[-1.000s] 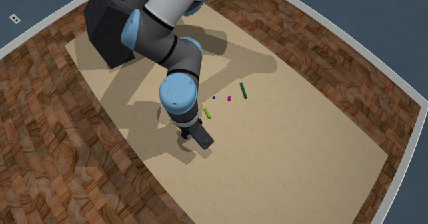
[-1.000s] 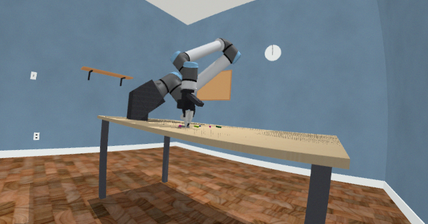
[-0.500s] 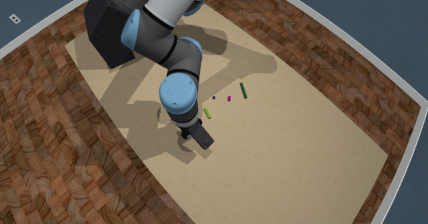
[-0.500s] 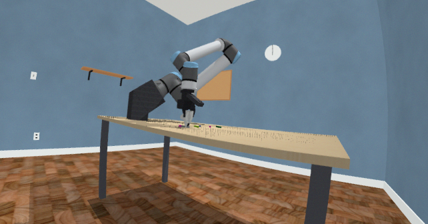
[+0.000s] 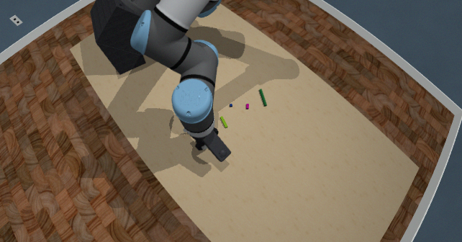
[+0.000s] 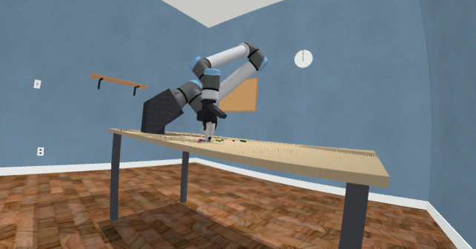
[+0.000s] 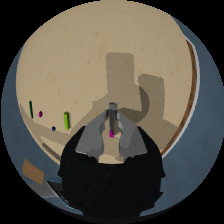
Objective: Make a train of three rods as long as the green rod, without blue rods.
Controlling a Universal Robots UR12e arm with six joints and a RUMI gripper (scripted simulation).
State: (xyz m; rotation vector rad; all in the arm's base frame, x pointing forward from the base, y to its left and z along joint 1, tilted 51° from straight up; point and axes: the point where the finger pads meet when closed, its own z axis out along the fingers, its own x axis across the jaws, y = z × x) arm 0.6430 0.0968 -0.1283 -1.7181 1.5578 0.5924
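Top view: even, moderately bright light, pale tabletop [image 5: 306, 154] a bit dull, arm [image 5: 176, 50] throwing broad shadows with crisp edges to both sides; exterior: walls and floor readable, dark shadow under table [image 6: 267, 162], speckled dark marks along tabletop, rods tiny, poorly resolved; wrist: round fisheye, black corners, strong bending toward rim, soft detail, gripper shadows on tabletop [image 7: 75, 55], housing nearly black

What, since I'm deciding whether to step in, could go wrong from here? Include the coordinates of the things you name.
The gripper [image 5: 200, 145] [image 6: 209, 139] [image 7: 111, 110] is low, its fingertips close around the grey piece [image 7: 112, 122]; opening or lifting might drag it askew. The near magenta rod [image 6: 200, 140] [image 7: 111, 134] sits at that piece's end, so a nudge could open a gap. Swinging low towards the lime rod [image 5: 224, 122] [image 6: 219, 141] [image 7: 67, 121] might knock it.
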